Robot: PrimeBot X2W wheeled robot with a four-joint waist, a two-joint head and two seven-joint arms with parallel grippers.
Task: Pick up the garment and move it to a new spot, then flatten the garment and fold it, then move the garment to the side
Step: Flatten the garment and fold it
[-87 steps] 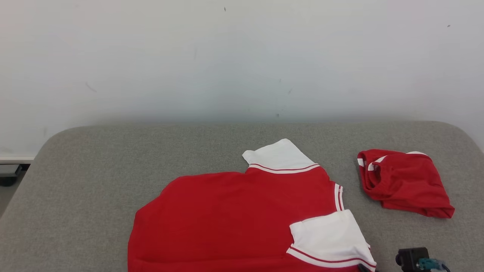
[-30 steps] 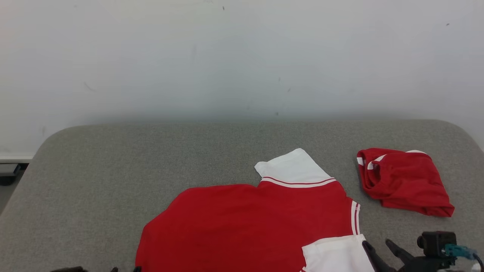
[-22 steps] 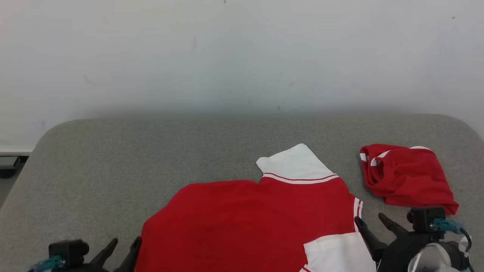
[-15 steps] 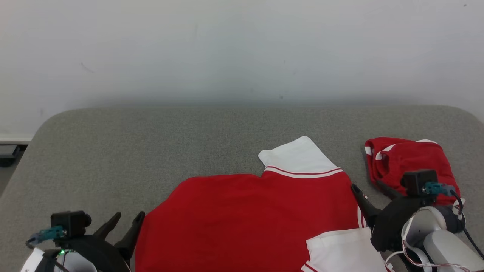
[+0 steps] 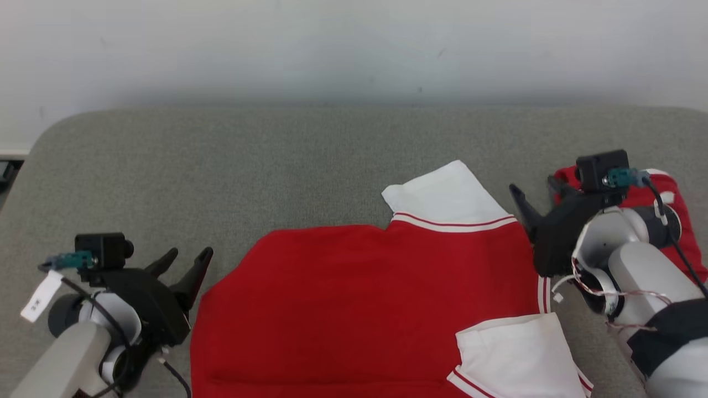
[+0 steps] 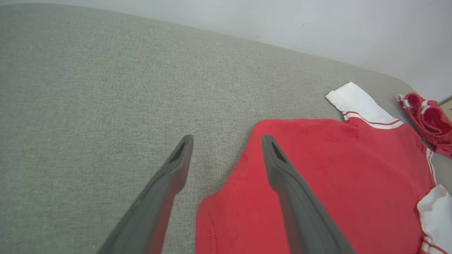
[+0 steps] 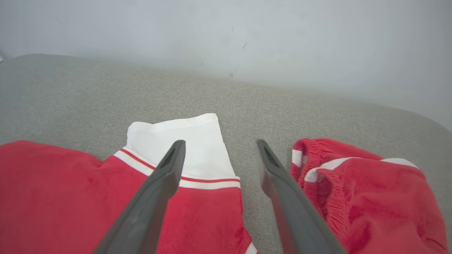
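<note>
Garment: the red shirt [image 5: 359, 298] lies spread on the grey counter [image 5: 276, 160], toward its near edge, between the two arms.
Sleeves: the far white sleeve [image 5: 442, 193] lies flat, pointing toward the wall [image 5: 332, 44]. The near white sleeve [image 5: 514, 354] is turned in over the red body.
Left gripper [image 5: 191, 253]: fingers apart and empty, at the shirt's left edge.
Right gripper [image 5: 532, 185]: fingers apart and empty, above the shirt's right shoulder, just beside the far sleeve.
Done, as I judge it: the shirt is laid out and mostly flat, and one sleeve looks folded in.
Left to do: the other sleeve, the rest of the fold, then the move to the side.
Around: a second red garment [image 7: 381, 190] lies bunched just right of the right fingers.
In the way: that bunched piece is close enough to snag, and it takes up room on the right side of the counter.
</note>
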